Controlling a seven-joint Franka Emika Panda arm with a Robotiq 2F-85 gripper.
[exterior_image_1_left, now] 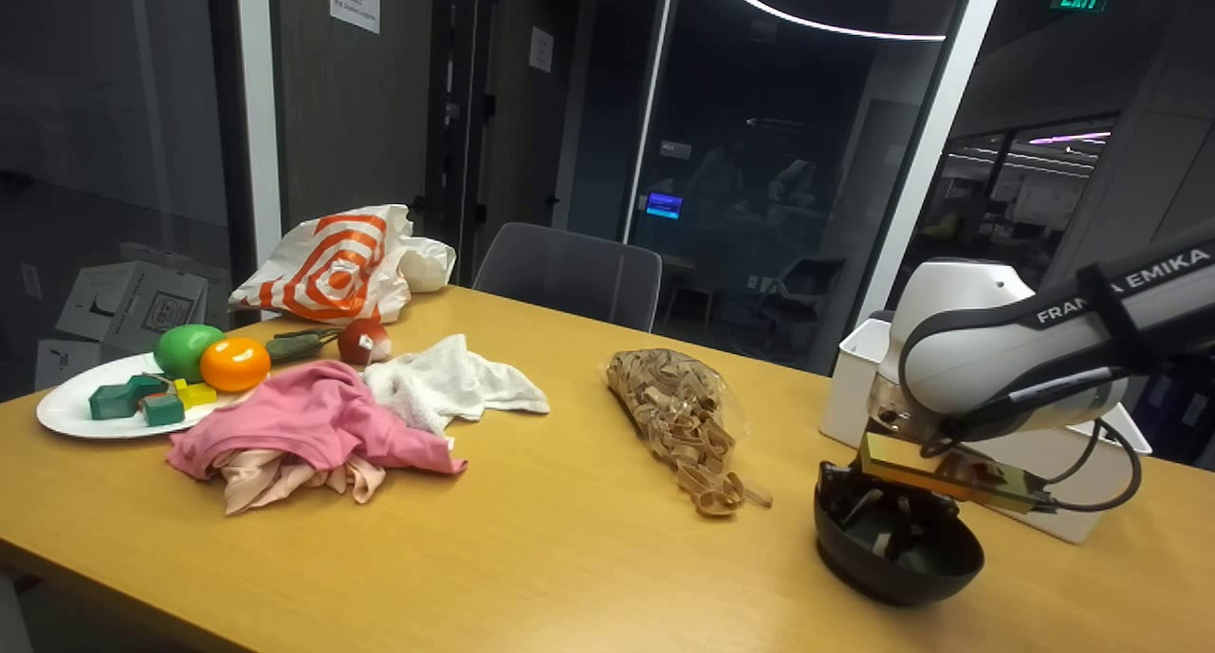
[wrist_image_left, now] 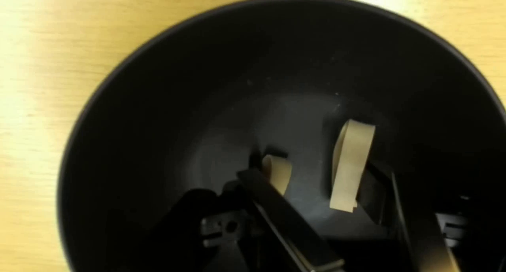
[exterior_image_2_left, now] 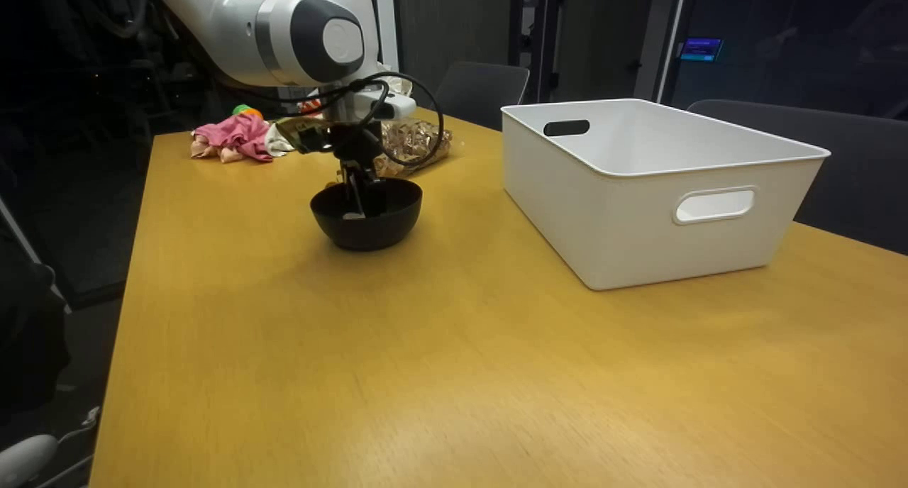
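Close wrist view looks down; wider exterior views share the bowl.

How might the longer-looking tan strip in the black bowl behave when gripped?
The tan strip is probably light, looking thin. It is likely flexible, since it doubles back on itself. Nudged, it might slide, as the black bowl looks smooth inside.

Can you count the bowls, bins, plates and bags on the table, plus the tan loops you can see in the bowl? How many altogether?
Bowls: 1, the black bowl
Bins: 1, the white bin
Plates: 1, the white plate
Bags: 2, the bullseye-print bag and the clear plastic bag
Loops: 2, the long tan loop and the half-hidden tan loop
Total: 7
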